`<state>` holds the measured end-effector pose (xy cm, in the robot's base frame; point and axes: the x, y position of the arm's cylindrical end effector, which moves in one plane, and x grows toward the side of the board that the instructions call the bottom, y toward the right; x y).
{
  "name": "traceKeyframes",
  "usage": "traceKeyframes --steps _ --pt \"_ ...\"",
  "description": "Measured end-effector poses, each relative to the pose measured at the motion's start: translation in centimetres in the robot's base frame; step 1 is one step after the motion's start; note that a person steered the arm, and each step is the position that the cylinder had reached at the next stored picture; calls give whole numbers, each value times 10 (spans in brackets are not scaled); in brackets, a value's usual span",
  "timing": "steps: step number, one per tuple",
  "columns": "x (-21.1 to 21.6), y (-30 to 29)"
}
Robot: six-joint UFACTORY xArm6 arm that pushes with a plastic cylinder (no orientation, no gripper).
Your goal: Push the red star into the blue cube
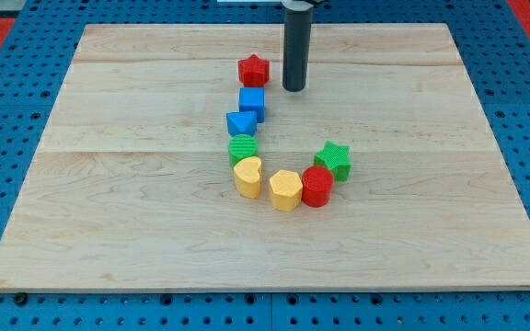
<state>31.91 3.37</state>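
The red star [254,70] sits near the view's top, just above the blue cube [252,102], with no visible gap between them. My tip [293,89] is on the board to the right of the red star and up and right of the blue cube, touching neither. The dark rod rises from it to the view's top edge.
Below the blue cube runs a curved chain: a blue triangle [241,123], a green round block [243,148], a yellow heart-like block [247,176], a yellow hexagon [285,190], a red cylinder [317,187] and a green star [334,159]. The wooden board [109,184] lies on blue pegboard.
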Motion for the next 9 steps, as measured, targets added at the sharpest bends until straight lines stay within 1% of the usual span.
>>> traceKeyframes --steps 1,2,3,4,5,7,9 --pt "-12 -7" --pt "-36 -12" --pt "-59 -35" --pt "-62 -83" --pt "-62 -89" --pt "-61 -61" --pt "-42 -61"
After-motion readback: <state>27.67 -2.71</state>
